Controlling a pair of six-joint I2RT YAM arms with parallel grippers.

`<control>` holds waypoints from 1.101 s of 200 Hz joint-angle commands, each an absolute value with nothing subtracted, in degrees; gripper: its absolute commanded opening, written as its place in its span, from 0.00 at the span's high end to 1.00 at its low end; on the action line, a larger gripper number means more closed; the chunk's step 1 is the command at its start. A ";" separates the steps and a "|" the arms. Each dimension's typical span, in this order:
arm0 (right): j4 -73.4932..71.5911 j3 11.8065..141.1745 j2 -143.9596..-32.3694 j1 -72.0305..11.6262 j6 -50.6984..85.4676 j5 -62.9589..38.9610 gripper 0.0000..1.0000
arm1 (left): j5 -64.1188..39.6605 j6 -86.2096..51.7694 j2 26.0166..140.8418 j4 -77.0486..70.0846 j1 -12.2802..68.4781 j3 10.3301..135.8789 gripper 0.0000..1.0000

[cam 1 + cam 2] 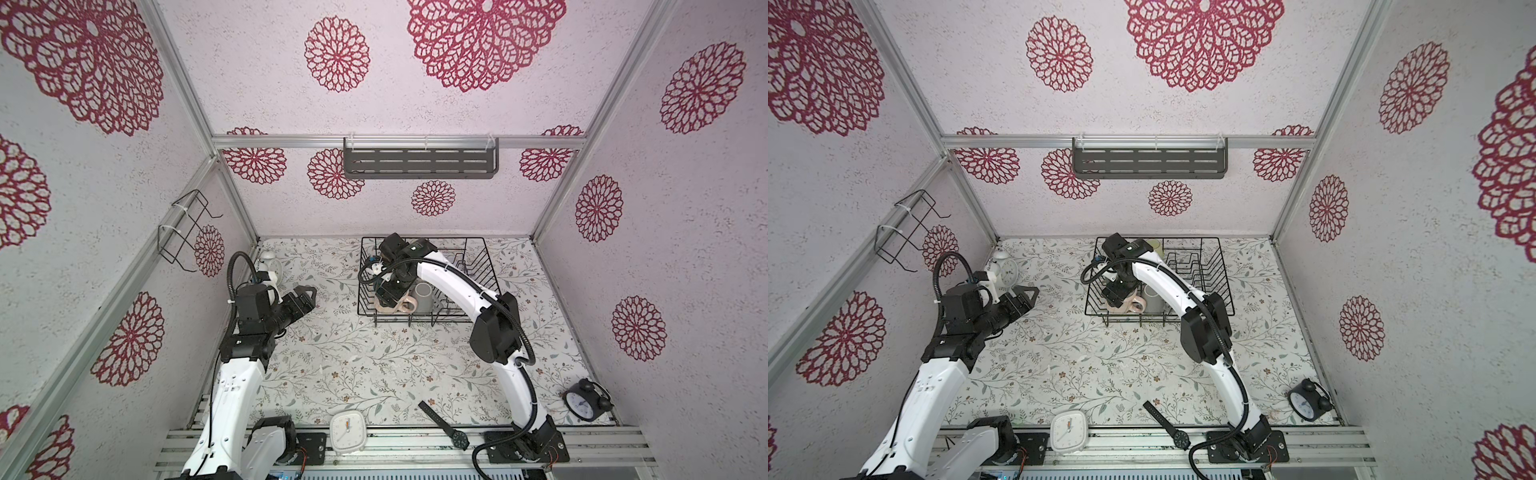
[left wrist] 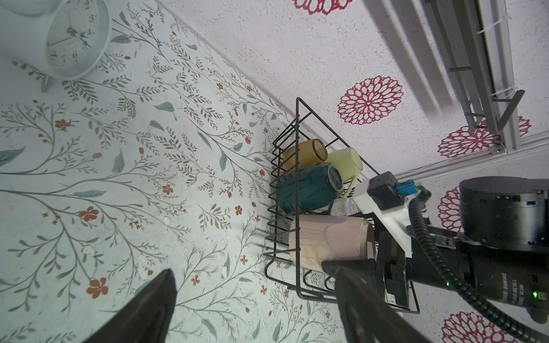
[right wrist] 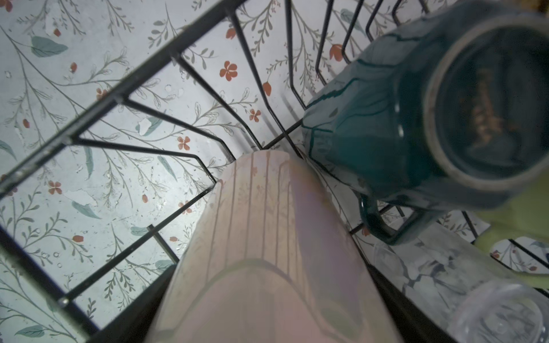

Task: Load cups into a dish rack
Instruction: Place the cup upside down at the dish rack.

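Note:
The black wire dish rack (image 1: 457, 238) (image 2: 297, 124) stands at the back of the table. My right gripper (image 1: 384, 295) (image 3: 267, 282) reaches down into its near left corner. Its fingers (image 3: 148, 297) lie against both sides of the pink mug (image 2: 326, 240) (image 3: 267, 208), whose far end rests on the rack floor. Beside it in the rack are a teal mug (image 2: 309, 190) (image 3: 386, 127), a lime-green mug (image 2: 346, 161), an amber tumbler (image 2: 304, 153), a grey mug (image 1: 424, 297) and a clear glass (image 3: 490, 311). My left gripper (image 1: 309, 293) (image 2: 249, 267) hangs open and empty left of the rack.
A white alarm clock (image 1: 270, 266) stands behind my left arm. At the front edge are a square white clock (image 1: 348, 430), a wristwatch (image 1: 444, 424) and a black alarm clock (image 1: 584, 401). On the walls hang a grey slotted shelf (image 1: 419, 160) and a wire holder (image 1: 185, 232).

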State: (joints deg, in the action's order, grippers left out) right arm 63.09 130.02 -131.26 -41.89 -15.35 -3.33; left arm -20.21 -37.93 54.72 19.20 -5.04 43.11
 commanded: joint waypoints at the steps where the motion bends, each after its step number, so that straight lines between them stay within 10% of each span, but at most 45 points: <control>1: 62.51 133.69 -130.03 -42.62 -15.08 -2.09 0.49 | -19.04 -37.81 54.54 19.56 -5.56 43.13 0.12; 170: 63.22 133.86 -130.27 -43.50 -13.19 -0.06 0.02 | -17.40 -39.03 50.10 20.04 -5.58 41.67 0.12; 220: 61.96 133.67 -129.42 -43.59 -12.44 -0.90 0.01 | -17.58 -38.89 49.48 19.78 -5.58 40.94 0.12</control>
